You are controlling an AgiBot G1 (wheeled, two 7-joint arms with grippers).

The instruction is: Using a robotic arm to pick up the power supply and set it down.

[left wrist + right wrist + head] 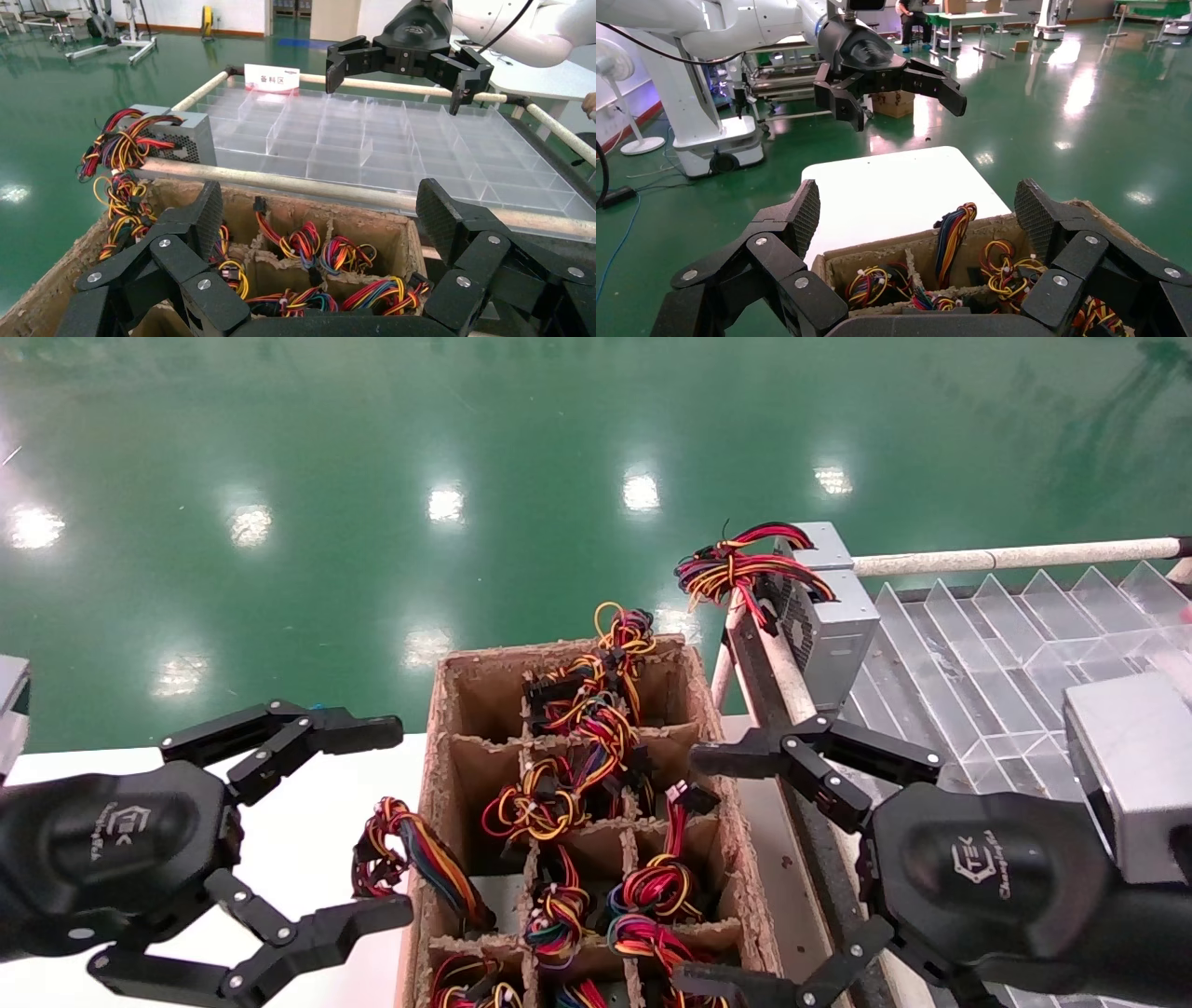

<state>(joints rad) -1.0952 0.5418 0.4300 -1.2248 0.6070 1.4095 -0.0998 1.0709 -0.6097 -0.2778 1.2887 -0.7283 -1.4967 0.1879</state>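
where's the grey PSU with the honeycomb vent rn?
The grey metal power supply sits right of centre in the head view, at the far-left corner of the clear plastic divider tray, just beyond the brown cardboard box.

Grey box (1131, 770) cut off (right edge).

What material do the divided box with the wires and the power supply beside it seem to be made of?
The divided box looks like rough brown moulded pulp or cardboard: fibrous, ragged edges. The power supply looks like matte grey sheet metal, with a perforated vent side.
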